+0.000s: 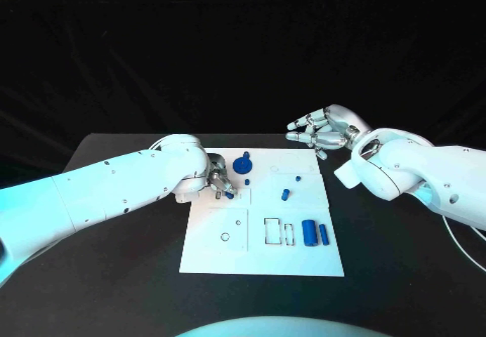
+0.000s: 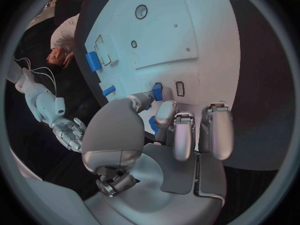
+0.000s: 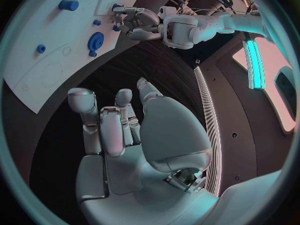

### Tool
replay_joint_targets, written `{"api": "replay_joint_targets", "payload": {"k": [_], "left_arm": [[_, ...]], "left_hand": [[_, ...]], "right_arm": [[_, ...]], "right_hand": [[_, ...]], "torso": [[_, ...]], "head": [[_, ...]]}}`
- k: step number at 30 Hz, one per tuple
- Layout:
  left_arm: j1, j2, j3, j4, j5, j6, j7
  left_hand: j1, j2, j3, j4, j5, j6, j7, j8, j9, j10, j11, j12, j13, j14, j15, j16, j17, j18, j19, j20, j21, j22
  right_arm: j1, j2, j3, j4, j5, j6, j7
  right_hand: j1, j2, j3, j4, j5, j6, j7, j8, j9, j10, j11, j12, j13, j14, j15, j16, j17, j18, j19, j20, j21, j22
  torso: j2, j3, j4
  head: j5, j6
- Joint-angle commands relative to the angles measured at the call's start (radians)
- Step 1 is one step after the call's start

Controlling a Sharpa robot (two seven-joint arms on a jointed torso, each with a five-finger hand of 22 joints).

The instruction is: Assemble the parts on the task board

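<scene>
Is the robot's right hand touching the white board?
No, the right hand hangs open past the far right corner of the task board, with black table showing between them.

Blue parts (image 1: 315,232) lie on the white task board (image 1: 304,260), black table (image 1: 395,246).

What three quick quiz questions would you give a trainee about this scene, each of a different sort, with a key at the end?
1. True or false: the right robot hand holds a blue part.
2. Which robot hand has its fingers close beside the blue gear? A the left robot hand; B the right robot hand; C both.
3. Fill in: the two blue cylinders lie side by side on the task board, toward the robot's ___ side.
Key: 1 false; 2 A; 3 right.
</scene>
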Motion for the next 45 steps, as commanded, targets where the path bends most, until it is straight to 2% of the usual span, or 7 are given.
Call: {"api": "replay_joint_targets", "payload": {"k": [1,19,26,31,37,39,45], "left_arm": [[-0.005,0.006,-0.004,-0.001,0.016,0.033,-0.012],[-0.005,0.012,-0.004,-0.010,0.012,0.023,-0.030],[-0.005,0.006,-0.003,-0.013,0.005,-0.008,-0.036],[-0.004,-0.003,0.001,-0.008,0.002,-0.028,-0.034],[-0.001,-0.015,0.024,0.009,0.009,-0.053,-0.023],[0.003,-0.023,0.040,0.018,0.015,-0.055,-0.024],[0.043,-0.046,0.069,0.018,0.040,-0.022,-0.027]], "left_hand": [[-0.016,-0.002,-0.013,-0.006,-0.003,0.034,-0.025,-0.005,0.000,0.010,0.000,0.010,0.004,0.105,-0.010,0.002,0.263,-0.009,0.024,-0.005,0.008,0.128],[-0.078,-0.011,-0.159,0.042,-0.006,0.073,-0.035,-0.010,0.002,0.033,-0.009,0.031,0.027,0.105,-0.019,0.002,0.263,-0.016,0.042,-0.014,0.030,0.157],[-0.138,-0.021,-0.313,0.114,-0.009,0.092,-0.042,-0.013,0.005,0.045,-0.015,0.041,0.039,0.105,-0.024,0.002,0.263,-0.020,0.051,-0.019,0.041,0.172],[-0.151,-0.005,-0.407,0.122,-0.038,0.095,-0.045,-0.018,0.007,0.048,-0.018,0.042,0.042,0.105,-0.026,0.002,0.263,-0.021,0.053,-0.023,0.043,0.175],[-0.162,-0.002,-0.475,0.123,-0.067,0.090,-0.043,-0.023,0.009,0.041,-0.016,0.033,0.031,0.105,-0.025,0.002,0.263,-0.019,0.049,-0.023,0.035,0.169],[-0.159,0.002,-0.491,0.123,-0.067,0.083,-0.041,-0.027,0.009,0.034,-0.015,0.025,0.021,0.105,-0.025,0.002,0.263,-0.017,0.046,-0.022,0.031,0.164],[-0.078,0.038,-0.535,0.119,-0.062,0.020,-0.006,-0.099,-0.030,-0.048,0.015,-0.068,-0.084,0.105,-0.002,0.002,0.263,-0.006,0.020,-0.003,-0.009,0.124]], "right_arm": [[-0.001,0.002,0.000,0.003,-0.007,0.014,-0.001],[-0.001,0.000,0.000,0.005,-0.003,0.023,-0.005],[-0.001,0.000,0.000,0.003,0.000,0.025,-0.003],[-0.001,0.002,-0.001,0.000,0.004,0.026,-0.001],[-0.004,0.004,-0.002,-0.004,0.005,0.027,-0.001],[-0.005,0.005,-0.003,-0.006,0.006,0.026,-0.002],[-0.006,0.008,-0.005,-0.012,0.007,0.023,-0.003]], "right_hand": [[-0.008,0.006,-0.005,0.003,0.008,-0.006,0.001,0.004,-0.001,-0.009,0.002,0.002,-0.002,0.021,0.002,-0.006,-0.003,0.015,-0.009,0.002,-0.005,-0.004],[-0.013,0.007,-0.022,0.016,0.014,-0.010,0.002,0.006,-0.002,-0.026,0.004,-0.009,-0.020,0.011,0.004,-0.027,-0.030,0.023,-0.032,0.003,-0.034,-0.052],[-0.020,0.007,-0.039,0.029,0.015,-0.014,0.003,0.007,-0.002,-0.037,0.005,-0.013,-0.030,0.005,0.005,-0.036,-0.041,0.025,-0.039,0.005,-0.047,-0.067],[-0.023,0.007,-0.052,0.038,0.018,-0.017,0.003,0.008,-0.002,-0.051,0.006,-0.024,-0.046,-0.003,0.006,-0.052,-0.062,0.029,-0.054,0.006,-0.068,-0.097],[-0.022,0.008,-0.058,0.041,0.020,-0.019,0.004,0.008,-0.002,-0.061,0.007,-0.034,-0.058,-0.006,0.006,-0.058,-0.070,0.031,-0.059,0.006,-0.076,-0.109],[-0.022,0.008,-0.059,0.042,0.020,-0.019,0.004,0.008,-0.002,-0.064,0.007,-0.037,-0.062,-0.006,0.007,-0.059,-0.071,0.032,-0.061,0.006,-0.079,-0.114],[-0.021,0.009,-0.062,0.043,0.021,-0.020,0.004,0.008,-0.002,-0.069,0.007,-0.041,-0.066,-0.007,0.007,-0.061,-0.073,0.032,-0.062,0.007,-0.082,-0.117]], "torso": [[0.000,-0.0008,-0.0017],[0.000,-0.0014,0.0004],[0.000,-0.0017,0.0008],[0.000,-0.0018,0.0008],[-0.001,-0.0024,0.0011],[0.000,-0.0019,-0.0004],[-0.001,0.0006,0.0013]], "head": [[-0.002,0.000],[-0.006,0.001],[-0.007,0.002],[-0.006,0.003],[-0.009,0.004],[-0.009,0.007],[-0.010,0.013]]}}
